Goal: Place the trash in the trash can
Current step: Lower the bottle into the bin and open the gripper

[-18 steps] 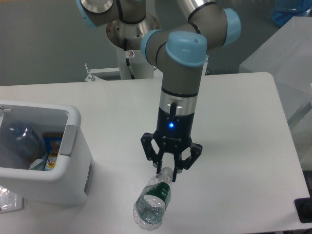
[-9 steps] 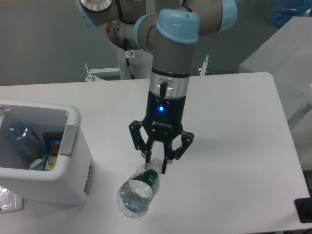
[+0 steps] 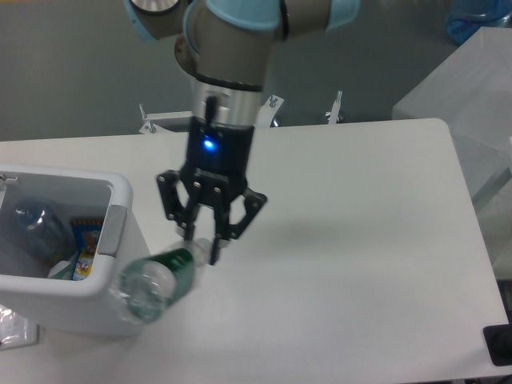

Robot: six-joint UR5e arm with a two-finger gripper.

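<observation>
The gripper point(image 3: 206, 244), left of centre, pinches the bottle point(image 3: 152, 282) by its neck, body dangling against the bin point(image 3: 120, 240) wall at lower left. Held so low, it could snag the rim and slip free.

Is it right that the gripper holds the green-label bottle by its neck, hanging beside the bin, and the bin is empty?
Not quite. The gripper does hold the bottle by its neck, hanging beside the bin, but the bin is not empty: the camera view shows a snack bag and another clear bottle already inside it.
</observation>
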